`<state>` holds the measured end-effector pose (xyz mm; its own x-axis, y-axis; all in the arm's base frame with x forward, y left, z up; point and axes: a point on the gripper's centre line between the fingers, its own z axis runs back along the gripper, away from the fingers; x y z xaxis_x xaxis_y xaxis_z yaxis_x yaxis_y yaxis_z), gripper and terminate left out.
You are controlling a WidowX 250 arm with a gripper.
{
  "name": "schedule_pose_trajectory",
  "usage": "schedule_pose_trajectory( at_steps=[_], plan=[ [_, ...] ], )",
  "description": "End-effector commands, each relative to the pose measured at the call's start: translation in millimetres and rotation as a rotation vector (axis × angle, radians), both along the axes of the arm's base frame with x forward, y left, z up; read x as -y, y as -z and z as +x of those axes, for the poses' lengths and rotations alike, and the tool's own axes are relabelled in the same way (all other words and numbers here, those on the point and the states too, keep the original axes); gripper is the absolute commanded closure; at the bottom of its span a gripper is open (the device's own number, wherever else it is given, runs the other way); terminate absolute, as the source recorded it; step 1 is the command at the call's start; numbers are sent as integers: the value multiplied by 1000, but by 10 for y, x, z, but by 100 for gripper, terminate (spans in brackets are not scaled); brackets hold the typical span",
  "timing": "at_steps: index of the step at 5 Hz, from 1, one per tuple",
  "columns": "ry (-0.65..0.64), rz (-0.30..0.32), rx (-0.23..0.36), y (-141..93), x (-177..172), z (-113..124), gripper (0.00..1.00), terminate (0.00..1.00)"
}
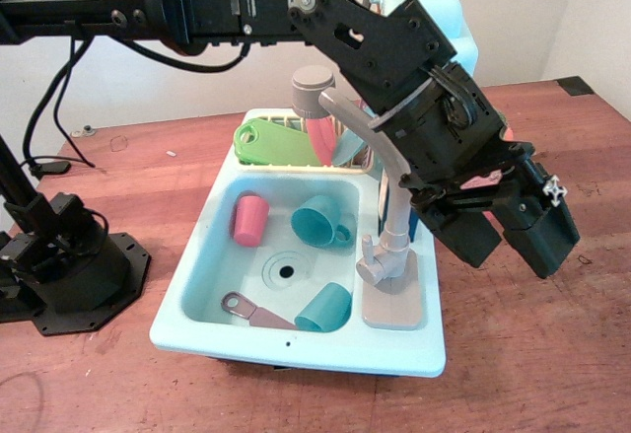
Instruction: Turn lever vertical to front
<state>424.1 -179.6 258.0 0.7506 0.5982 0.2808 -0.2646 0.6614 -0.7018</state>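
Observation:
The grey-taupe toy faucet (394,172) stands on the right rim of the light blue toy sink (197,300), its curved spout reaching up to a round head. The lever (372,266) is a small stubby handle of the same colour on the left side of the faucet's base, sticking out toward the basin. My black gripper (503,241) hangs just right of the faucet, above the sink's right edge and the table. It is open and empty, with one finger (461,236) near the faucet stem and apart from the lever.
The basin holds a pink cup (249,219), two teal cups (323,221) (325,308) and a small utensil (251,312). A rack behind holds a green plate (264,143) and a pink plate (323,137). A black arm base (74,275) stands at the left on the wooden table.

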Motion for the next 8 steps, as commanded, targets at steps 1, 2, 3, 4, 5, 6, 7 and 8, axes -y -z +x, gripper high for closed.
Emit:
schedule_pose_trajectory(
  at_steps=[1,2,3,4,5,6,7,8],
  plan=[
    [0,0,0,0,0,0,0,0],
    [-9,0,-5,26,-1,-36,0,0],
    [-25,-9,-7,75,-35,-138,0,0],
    [-38,-14,-5,109,-102,-258,0,0],
    [-51,-21,-2,152,-175,-360,0,0],
    [-63,-18,1,174,-257,-455,0,0],
    [-72,-17,8,219,-323,-484,0,0],
    [-77,-13,7,296,-379,-389,0,0]
  ],
)
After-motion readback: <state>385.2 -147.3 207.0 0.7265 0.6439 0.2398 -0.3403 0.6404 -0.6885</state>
